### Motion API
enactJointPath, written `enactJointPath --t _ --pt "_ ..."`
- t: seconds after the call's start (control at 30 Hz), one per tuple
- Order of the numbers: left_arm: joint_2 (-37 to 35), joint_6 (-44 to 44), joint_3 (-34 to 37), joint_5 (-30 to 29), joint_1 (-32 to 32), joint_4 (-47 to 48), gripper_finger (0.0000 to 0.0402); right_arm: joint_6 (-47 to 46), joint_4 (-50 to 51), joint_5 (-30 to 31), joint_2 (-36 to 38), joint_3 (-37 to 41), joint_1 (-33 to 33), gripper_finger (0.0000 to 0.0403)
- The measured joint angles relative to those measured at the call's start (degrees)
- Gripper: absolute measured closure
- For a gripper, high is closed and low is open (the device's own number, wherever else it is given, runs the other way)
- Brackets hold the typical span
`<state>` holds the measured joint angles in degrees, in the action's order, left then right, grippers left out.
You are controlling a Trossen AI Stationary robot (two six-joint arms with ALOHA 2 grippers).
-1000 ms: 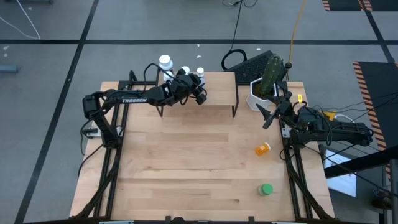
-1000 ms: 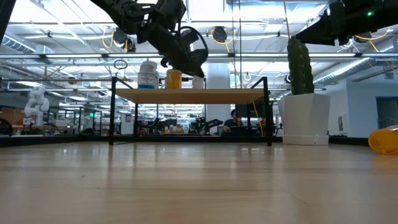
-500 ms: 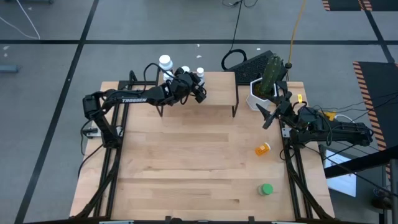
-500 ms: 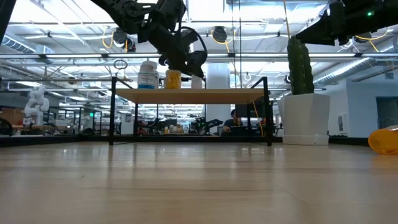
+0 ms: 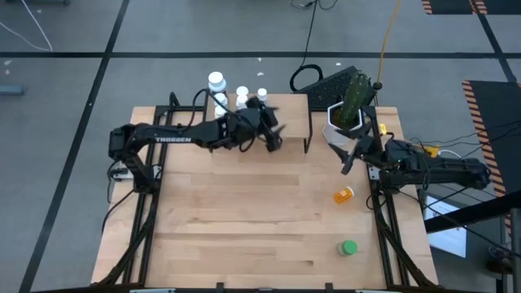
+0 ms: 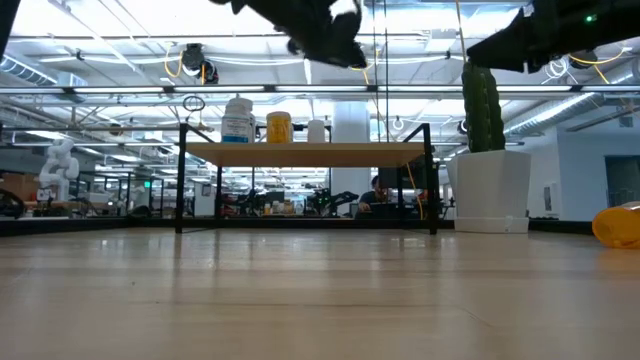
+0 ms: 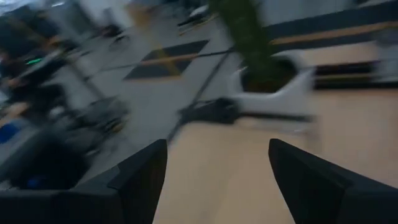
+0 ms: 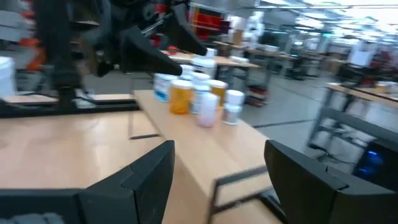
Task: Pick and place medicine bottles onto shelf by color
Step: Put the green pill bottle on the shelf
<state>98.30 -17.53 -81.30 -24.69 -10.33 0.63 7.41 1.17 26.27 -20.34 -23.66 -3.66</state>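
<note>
Upper centre of the high view: the shelf (image 5: 244,110) sits at the table's far edge, a cluster of medicine bottles (image 5: 241,98) already on it. In the low view we count three there: a white one with a blue label (image 6: 238,120), an orange one (image 6: 279,127), a small white one (image 6: 317,131).

Left gripper (image 5: 271,134) hangs over the shelf's front edge, fingers spread, nothing between them; its wrist view shows only bare board between the fingers.

Right gripper (image 5: 352,156) sits right of centre, beside the white plant pot (image 5: 335,124), fingers apart, empty.

Still loose on the table (image 5: 244,212), lower right of the high view: an orange bottle (image 5: 345,194) lying on its side, and a green bottle (image 5: 348,247) nearer the front edge, apparently standing.

Handling, as we judge it: light, rigid plastic, smooth and round, so both slip and roll easily. The tipped orange one will likely roll if nudged; we'd pinch across its body mid-length. We'd take the green one from above, on the body just under the cap. Modest grip force should do.
</note>
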Motion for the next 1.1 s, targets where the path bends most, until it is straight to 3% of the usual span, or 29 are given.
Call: enactJointPath --t 0.17,0.33,0.4,0.57,0.63,0.87,1.0,1.1 --pt "1.13 0.82 3.49 15.95 4.28 -8.12 0.0121 -0.88 -4.69 -0.90 -4.49 -0.23 0.02 0.0161" --pt "5.63 2.61 8.99 18.31 7.95 -18.50 0.0121 -10.95 -1.93 -1.55 -8.53 -2.64 0.02 0.0161" --pt "7.13 2.25 9.55 17.60 8.84 -19.11 0.0121 -17.97 2.49 -5.67 -10.18 -3.13 -0.02 0.0161" --pt "10.61 0.49 9.62 18.75 10.81 -16.04 0.0121 -35.81 11.25 -23.94 -13.30 -3.80 1.18 0.0161" --pt "10.97 0.51 9.62 18.91 11.79 -14.42 0.0121 -42.48 13.23 -26.17 -14.57 -3.82 3.97 0.0161" --pt "10.97 0.95 9.60 18.02 16.34 -7.18 0.0121 -55.42 13.96 -19.97 -20.77 -6.16 19.15 0.0174" --pt "10.97 0.56 9.60 17.25 18.75 -7.28 0.0121 -54.49 14.11 -15.29 -26.28 -12.41 27.12 0.0187" --pt "10.97 -0.60 9.60 21.41 19.94 -11.81 0.0121 -48.42 14.53 -19.55 -31.17 -18.41 32.59 0.0190"
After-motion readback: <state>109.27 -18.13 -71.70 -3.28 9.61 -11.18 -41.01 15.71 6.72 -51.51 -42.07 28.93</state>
